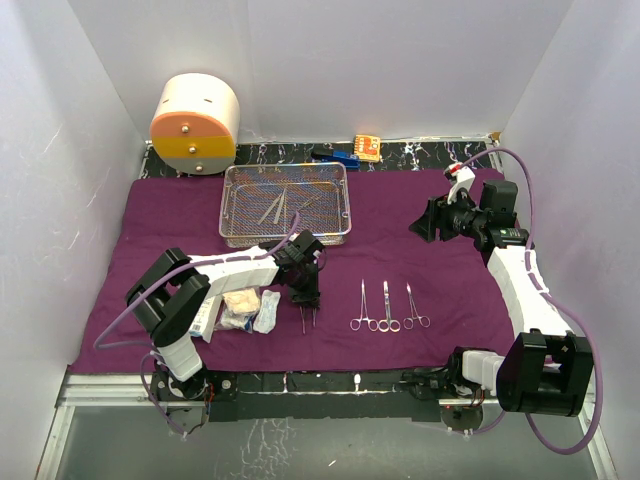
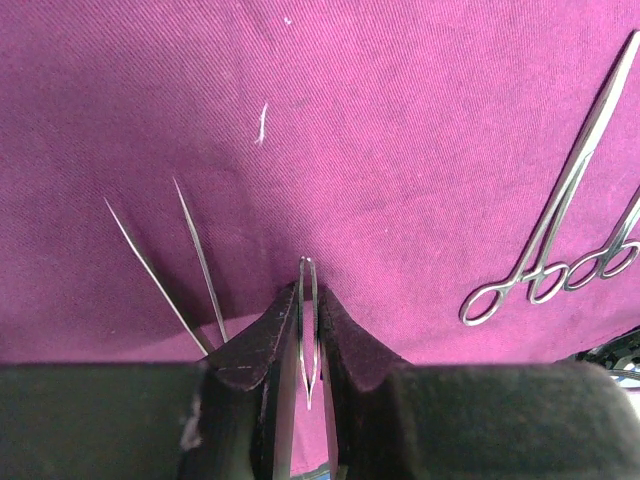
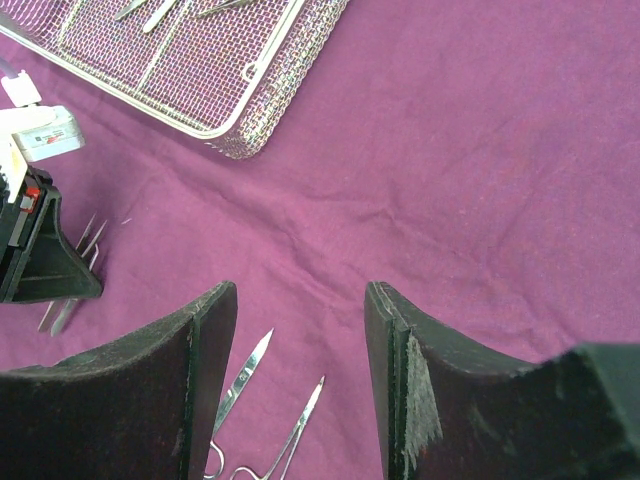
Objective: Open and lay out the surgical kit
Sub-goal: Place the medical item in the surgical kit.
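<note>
Top external view. Inspector: Where does the kit stand?
Assessor: The purple cloth lies spread flat. The mesh tray sits far centre with a few instruments in it, so I judge the layout part done. Three forceps lie in a row near centre, and the gauze and packets lie near left. The left gripper is down at the cloth between them. The right gripper hangs over the far right, well apart.

Left wrist view. Inspector: Grip and hazard?
Assessor: The fingers are narrow, clamped on the held tweezers close over the cloth. The loose tweezers lie just beside. On release the slim pair could tip or slide across its neighbour. Fingers this low could also snag the cloth on lifting and drag it, upsetting the forceps row.

Right wrist view. Inspector: And the other side?
Assessor: The fingers stand well apart and hold nothing, above bare cloth with forceps tips just below. The tray corner is to the far left. A reach toward the tray now could meet the left gripper, or a finger could hook the mesh rim and shift the tray.
</note>
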Available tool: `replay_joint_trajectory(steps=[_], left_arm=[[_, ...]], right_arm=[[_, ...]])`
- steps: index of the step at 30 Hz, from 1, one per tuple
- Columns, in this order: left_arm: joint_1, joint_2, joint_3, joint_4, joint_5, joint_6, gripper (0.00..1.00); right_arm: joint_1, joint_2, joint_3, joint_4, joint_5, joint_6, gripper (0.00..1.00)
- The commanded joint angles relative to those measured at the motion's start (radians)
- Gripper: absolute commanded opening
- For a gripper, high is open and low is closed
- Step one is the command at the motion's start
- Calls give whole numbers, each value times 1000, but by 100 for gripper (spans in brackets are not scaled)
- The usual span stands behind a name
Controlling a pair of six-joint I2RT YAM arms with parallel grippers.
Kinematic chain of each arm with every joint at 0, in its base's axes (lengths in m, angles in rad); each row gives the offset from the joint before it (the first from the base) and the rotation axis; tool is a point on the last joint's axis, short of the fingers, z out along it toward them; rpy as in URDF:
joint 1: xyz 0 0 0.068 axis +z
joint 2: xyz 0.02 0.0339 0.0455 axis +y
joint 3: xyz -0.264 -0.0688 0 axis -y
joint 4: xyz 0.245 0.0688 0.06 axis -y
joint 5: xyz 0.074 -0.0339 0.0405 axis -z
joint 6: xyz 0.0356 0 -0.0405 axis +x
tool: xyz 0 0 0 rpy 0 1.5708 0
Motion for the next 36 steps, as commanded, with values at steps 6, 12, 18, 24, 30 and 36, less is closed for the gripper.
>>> replay_joint_trajectory(steps=[6, 12, 18, 24, 30, 36], left_arm=[[-18, -13, -5, -115, 12, 7, 11], [-27, -14, -5, -128, 23, 7, 11], [-27, -9, -39, -95, 45, -14, 12], [-23, 9, -45, -81, 32, -36, 15], [-13, 21, -49, -82, 26, -50, 18], [-12, 30, -53, -72, 33, -60, 21]], right_arm=[[-5, -41, 4, 48, -5, -2, 52], [-5, -50, 2, 45, 1, -4, 52], [-5, -46, 7, 43, 1, -3, 51], [-5, -56, -5, 49, -7, -6, 52], [-4, -60, -4, 50, -21, -4, 52], [-4, -63, -5, 50, -30, -2, 52]])
